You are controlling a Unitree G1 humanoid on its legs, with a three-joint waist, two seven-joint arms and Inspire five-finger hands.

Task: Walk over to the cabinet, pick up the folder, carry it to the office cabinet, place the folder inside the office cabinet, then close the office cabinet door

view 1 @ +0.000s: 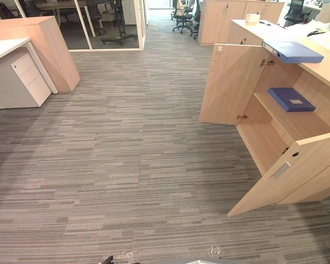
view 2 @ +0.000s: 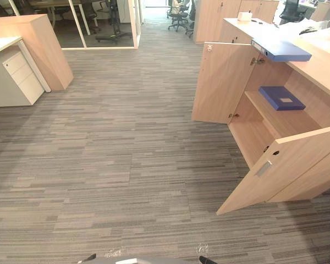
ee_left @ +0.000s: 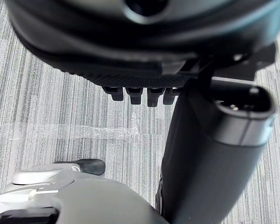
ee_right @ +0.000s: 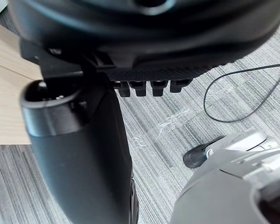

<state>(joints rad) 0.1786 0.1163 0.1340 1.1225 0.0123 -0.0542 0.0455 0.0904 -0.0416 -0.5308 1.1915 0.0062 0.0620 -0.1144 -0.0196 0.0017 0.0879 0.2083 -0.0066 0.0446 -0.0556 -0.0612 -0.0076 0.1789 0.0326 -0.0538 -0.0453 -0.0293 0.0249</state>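
The office cabinet [view 1: 319, 74] stands at the right side of the scene, and both of its doors are open. The far door [view 1: 231, 82] swings out to the left, and the near door [view 1: 289, 173], with a small handle [view 1: 281, 170], stands out over the grey carpet [view 1: 126, 165]. One blue folder [view 1: 291, 99] lies flat on the shelf [view 1: 275, 113] inside the cabinet, toward the far end. A second blue folder [view 1: 293, 51] lies on the top of the cabinet, above the opening, with its near-left edge at the edge of the top. Farther along the top is a small white box [view 1: 253, 17]. The left hand [ee_left: 140, 56] hangs over the carpet. Its fingers [ee_left: 136, 95] are relaxed and its thumb [ee_left: 210, 158] stands apart, and it holds nothing. The right hand [ee_right: 149, 42] hangs in the same way, with loose fingers [ee_right: 137, 87] and free thumb [ee_right: 79, 154], also empty. A light wooden surface [ee_right: 4, 93] shows beside this hand. At the far left there is a desk [view 1: 5, 48] with a white drawer unit [view 1: 19, 80] under it, and next to it a wooden partition [view 1: 49, 49]. Behind them is a glass wall [view 1: 99, 27], and office chairs [view 1: 184, 16] stand far at the back.
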